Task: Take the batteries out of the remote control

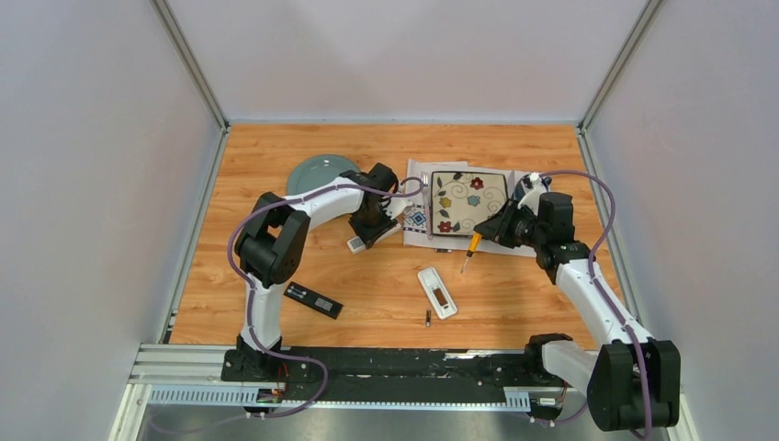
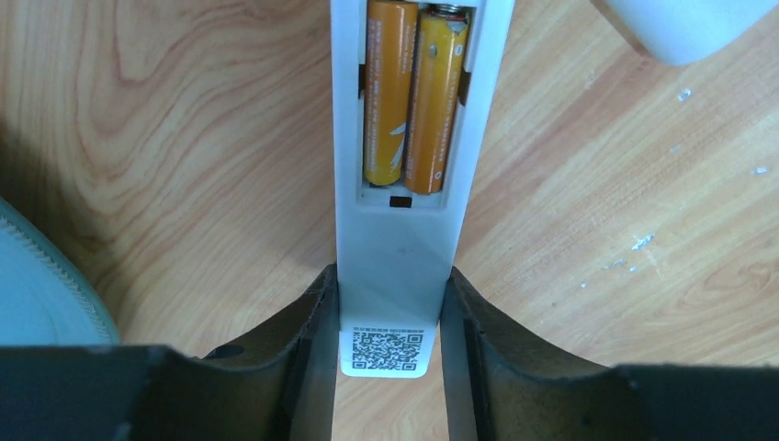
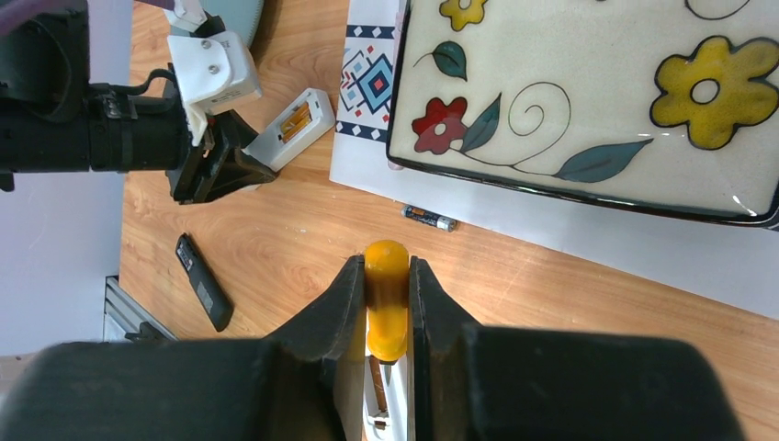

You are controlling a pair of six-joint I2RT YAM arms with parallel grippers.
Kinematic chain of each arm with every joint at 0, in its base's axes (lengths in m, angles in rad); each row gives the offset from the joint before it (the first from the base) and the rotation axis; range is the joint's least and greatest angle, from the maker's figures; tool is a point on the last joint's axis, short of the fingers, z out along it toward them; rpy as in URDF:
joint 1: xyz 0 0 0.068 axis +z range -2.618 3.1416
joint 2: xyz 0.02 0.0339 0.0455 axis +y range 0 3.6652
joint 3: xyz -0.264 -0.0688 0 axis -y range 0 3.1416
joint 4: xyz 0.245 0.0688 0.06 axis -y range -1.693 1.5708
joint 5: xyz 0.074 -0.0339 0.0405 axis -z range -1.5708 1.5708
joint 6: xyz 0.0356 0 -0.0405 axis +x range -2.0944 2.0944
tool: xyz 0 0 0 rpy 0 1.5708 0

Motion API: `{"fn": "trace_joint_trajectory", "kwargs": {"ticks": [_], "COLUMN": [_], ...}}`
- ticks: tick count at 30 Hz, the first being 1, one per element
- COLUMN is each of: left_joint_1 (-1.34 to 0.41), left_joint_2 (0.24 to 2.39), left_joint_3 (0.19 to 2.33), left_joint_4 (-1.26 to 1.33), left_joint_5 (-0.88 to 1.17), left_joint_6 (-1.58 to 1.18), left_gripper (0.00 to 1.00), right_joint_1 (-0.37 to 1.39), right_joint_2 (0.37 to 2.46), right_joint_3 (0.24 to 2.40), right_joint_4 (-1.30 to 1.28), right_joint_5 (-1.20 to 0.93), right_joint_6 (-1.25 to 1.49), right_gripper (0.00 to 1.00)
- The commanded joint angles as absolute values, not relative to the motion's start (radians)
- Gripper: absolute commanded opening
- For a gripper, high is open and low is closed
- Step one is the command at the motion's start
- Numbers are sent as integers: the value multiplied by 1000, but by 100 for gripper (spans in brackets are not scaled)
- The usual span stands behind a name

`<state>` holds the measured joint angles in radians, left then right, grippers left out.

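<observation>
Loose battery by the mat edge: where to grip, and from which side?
Grip the battery across its middle, from straight above, probably. It lies flat on the bare table just off the mat, long sides exposed, ends too small to pinch.

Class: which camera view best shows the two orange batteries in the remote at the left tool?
The left wrist view: the batteries lie close-up, side by side in the white remote's open compartment. The right wrist view shows them as a small orange patch. In the top view they cannot be made out.

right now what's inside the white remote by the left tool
Two orange batteries lie side by side in the white remote; underneath them is hidden.
</observation>
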<state>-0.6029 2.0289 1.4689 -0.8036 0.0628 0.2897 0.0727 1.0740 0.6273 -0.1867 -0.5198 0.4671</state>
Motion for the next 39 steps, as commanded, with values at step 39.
{"fn": "trace_joint_trajectory", "kwargs": {"ticks": [39], "left_joint_1": [-1018], "left_joint_2": [1845], "left_joint_3": [1253], "left_joint_4": [-848], "left_joint_5": [100], "left_joint_6": [218], "left_gripper": [5], "right_joint_1": [63], "right_joint_2": [948], "right_joint_3": [675], "right_joint_4": [-267], "right_joint_5": [-483], "right_joint_6": [411], "right_gripper": [0]}}
